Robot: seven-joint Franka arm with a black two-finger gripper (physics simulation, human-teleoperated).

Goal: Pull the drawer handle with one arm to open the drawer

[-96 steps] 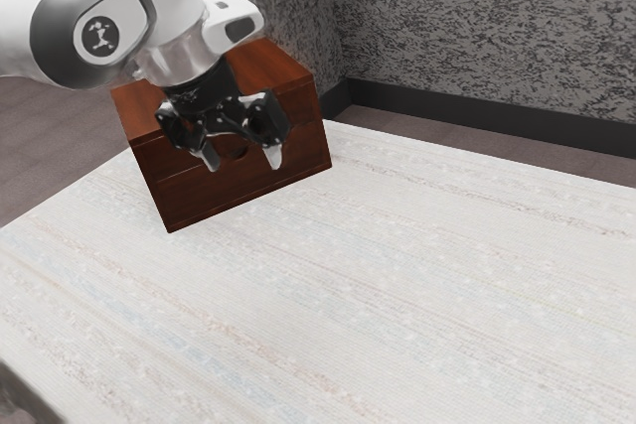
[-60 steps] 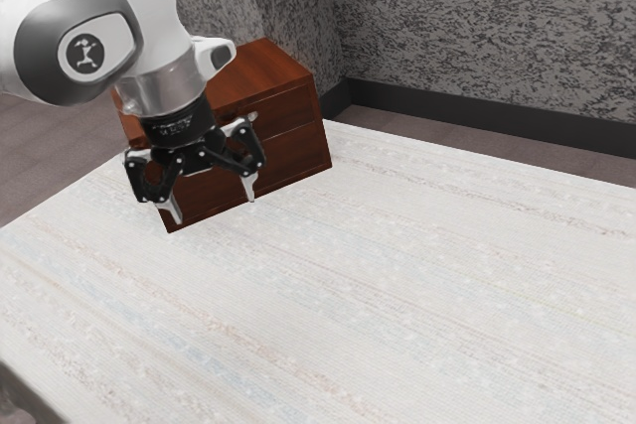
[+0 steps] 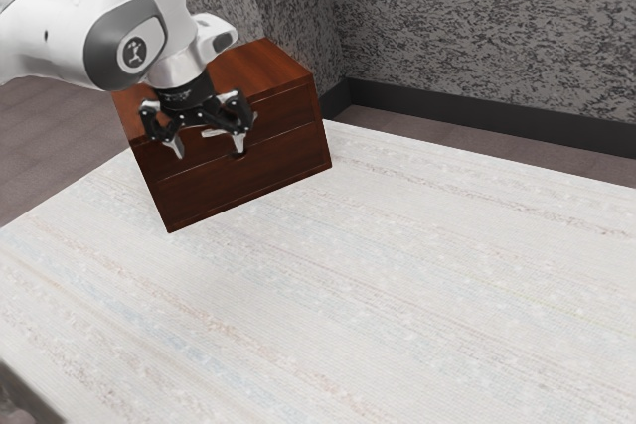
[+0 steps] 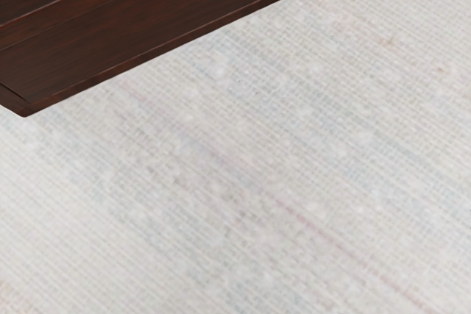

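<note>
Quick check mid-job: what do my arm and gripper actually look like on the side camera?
The arm is glossy white with rounded shells. A round grey joint cap carries a small dark emblem. A silver collar leads into the black two-finger gripper, whose fingertips are pale grey.

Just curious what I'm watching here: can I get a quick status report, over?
End effector open, hovering at the drawer box front. It looks shut, not yet pulled. Nothing in the way on the table.
</note>
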